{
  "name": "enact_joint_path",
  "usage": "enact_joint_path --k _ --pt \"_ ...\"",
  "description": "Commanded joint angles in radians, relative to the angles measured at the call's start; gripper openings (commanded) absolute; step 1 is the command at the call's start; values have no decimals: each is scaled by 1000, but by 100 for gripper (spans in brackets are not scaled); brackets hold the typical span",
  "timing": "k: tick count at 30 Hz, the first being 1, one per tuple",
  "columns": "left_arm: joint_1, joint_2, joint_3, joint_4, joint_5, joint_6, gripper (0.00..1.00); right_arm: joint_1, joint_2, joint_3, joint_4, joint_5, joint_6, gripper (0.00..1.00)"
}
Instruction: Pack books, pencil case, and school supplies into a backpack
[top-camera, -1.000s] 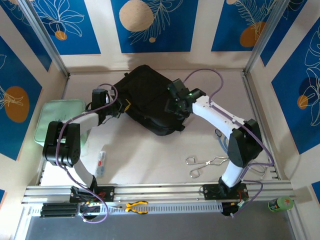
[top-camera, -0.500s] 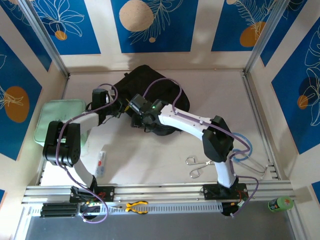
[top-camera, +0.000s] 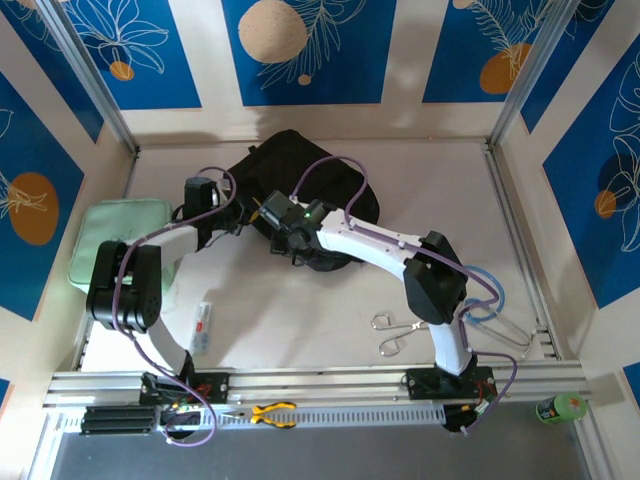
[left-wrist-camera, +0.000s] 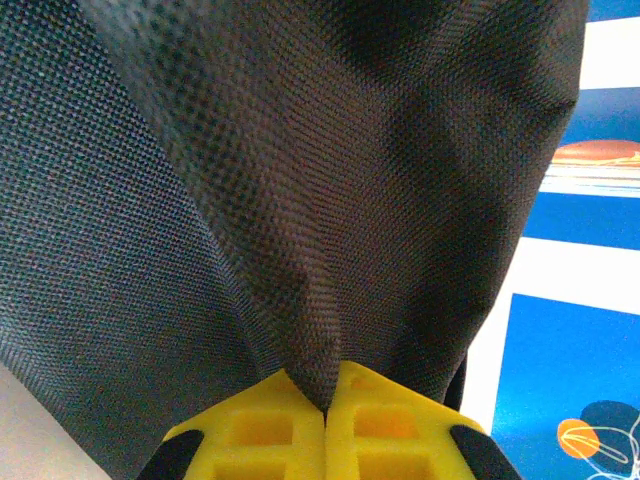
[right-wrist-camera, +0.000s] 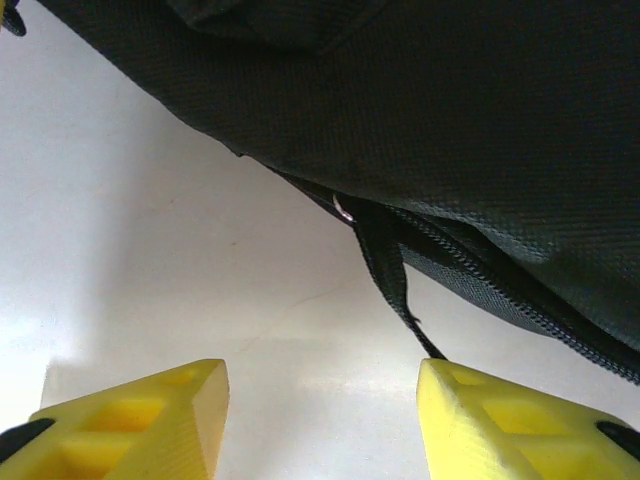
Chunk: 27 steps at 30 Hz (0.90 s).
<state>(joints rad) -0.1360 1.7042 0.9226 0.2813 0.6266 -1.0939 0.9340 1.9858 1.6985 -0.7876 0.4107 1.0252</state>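
**Left gripper pinches the backpack; right gripper open at its near edge**

Top view: the black backpack (top-camera: 300, 165) lies on the table (top-camera: 300, 310), directly ahead of both grippers. The left gripper (top-camera: 246, 212) meets the bag's left edge. The right gripper (top-camera: 280, 235) sits close beside it at the bag's near edge. How the jaws stand cannot be told from this height. Behind the left gripper, alongside its arm, rests a mint-green pouch (top-camera: 118, 240), and a small white tube (top-camera: 203, 325) lies further back toward that arm's base. A metal scissor-like tool (top-camera: 408, 330) lies well behind the right gripper, near its arm's base.

Left wrist view: the left gripper (left-wrist-camera: 325, 400) has its yellow fingers (left-wrist-camera: 270, 430) pressed together with a fold of the black backpack (left-wrist-camera: 300, 200) caught between the tips. The woven fabric rises ahead of them in a taut ridge.

Right wrist view: the right gripper (right-wrist-camera: 325, 390) is spread wide with nothing between its yellow fingers (right-wrist-camera: 150, 410), only bare table (right-wrist-camera: 150, 250). The black backpack (right-wrist-camera: 450, 100) lies just ahead. A zip (right-wrist-camera: 500, 285) runs along its edge, and a black pull strap (right-wrist-camera: 385, 260) trails down to the tip of the right-hand finger. Whether they touch is unclear.
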Motion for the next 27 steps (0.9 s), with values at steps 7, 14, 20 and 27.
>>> enact_joint_path --k 7,14,20,27 --pt "-17 18 13 56 76 1 0 -8 -85 -104 29 17 34 68" --pt "-16 17 15 61 84 -2 0 -40 -29 -93 63 -65 3 58" --pt "-16 22 15 66 88 -7 0 -54 14 -44 76 -76 -51 56" --pt "-16 28 16 79 97 -15 0 -58 82 27 52 -85 -92 55"
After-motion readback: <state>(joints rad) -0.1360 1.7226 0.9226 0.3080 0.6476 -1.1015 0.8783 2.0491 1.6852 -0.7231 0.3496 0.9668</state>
